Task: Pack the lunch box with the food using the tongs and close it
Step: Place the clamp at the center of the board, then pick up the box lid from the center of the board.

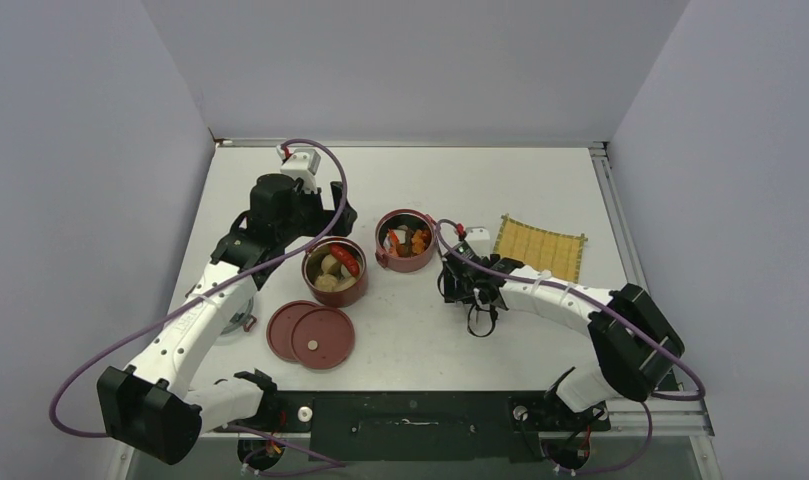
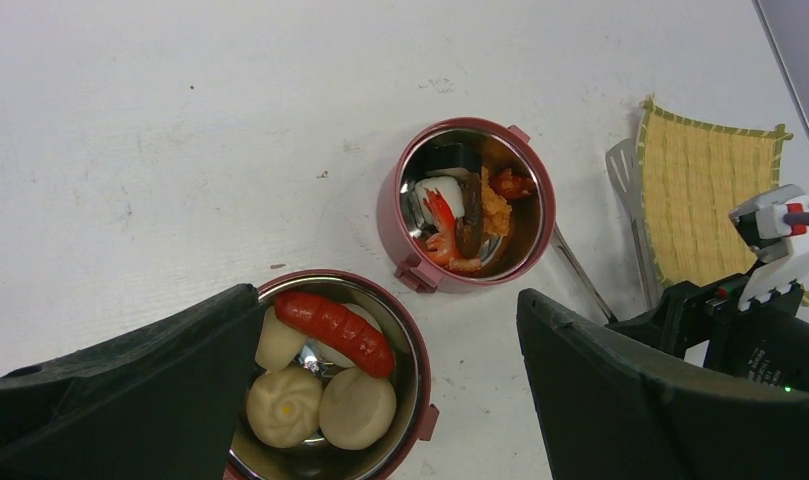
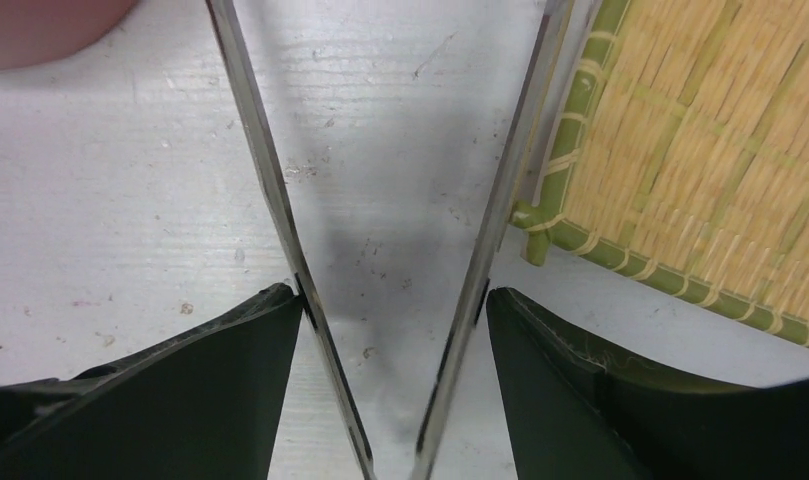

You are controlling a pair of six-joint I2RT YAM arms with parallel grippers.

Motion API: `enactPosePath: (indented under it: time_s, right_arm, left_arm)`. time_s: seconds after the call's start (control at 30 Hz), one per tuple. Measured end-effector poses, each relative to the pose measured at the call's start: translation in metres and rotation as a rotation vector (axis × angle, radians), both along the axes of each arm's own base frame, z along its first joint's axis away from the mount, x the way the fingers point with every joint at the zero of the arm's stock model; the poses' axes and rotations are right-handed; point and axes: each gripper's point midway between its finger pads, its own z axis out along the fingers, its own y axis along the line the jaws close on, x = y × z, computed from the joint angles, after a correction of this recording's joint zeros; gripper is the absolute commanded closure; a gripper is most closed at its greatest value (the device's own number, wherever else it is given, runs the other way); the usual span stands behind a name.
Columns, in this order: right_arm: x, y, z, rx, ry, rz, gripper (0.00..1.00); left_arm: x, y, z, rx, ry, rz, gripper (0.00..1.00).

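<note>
Right pincer [image 3: 392, 292] pinches the tongs [image 3: 260, 150], low over the counter [image 3: 130, 200] beside the mat [image 3: 700, 150]. Left pincer [image 2: 388, 300] hangs spread above the lunch box [image 2: 388, 215]. A slack pinch could drop the tongs.

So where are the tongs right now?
Right side of the table: the right wrist view shows the tongs between the right gripper's fingers, flanked by the dark-red bowl and the yellow mat.

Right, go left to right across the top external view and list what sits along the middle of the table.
Round dark-red steel-lined bowl of pale buns and red sausage → round dark-red bowl of mixed orange food → right gripper on the thin silver metal tongs → square yellow woven mat.
</note>
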Motion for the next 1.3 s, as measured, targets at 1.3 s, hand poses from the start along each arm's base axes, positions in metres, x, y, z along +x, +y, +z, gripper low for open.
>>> enactPosePath:
  time_s: [1.3]
  right_arm:
    - [-0.11, 0.225, 0.028, 0.543, 0.043, 0.571, 0.47]
  left_arm:
    - [-0.034, 0.108, -0.076, -0.001, 0.17, 0.291, 0.04]
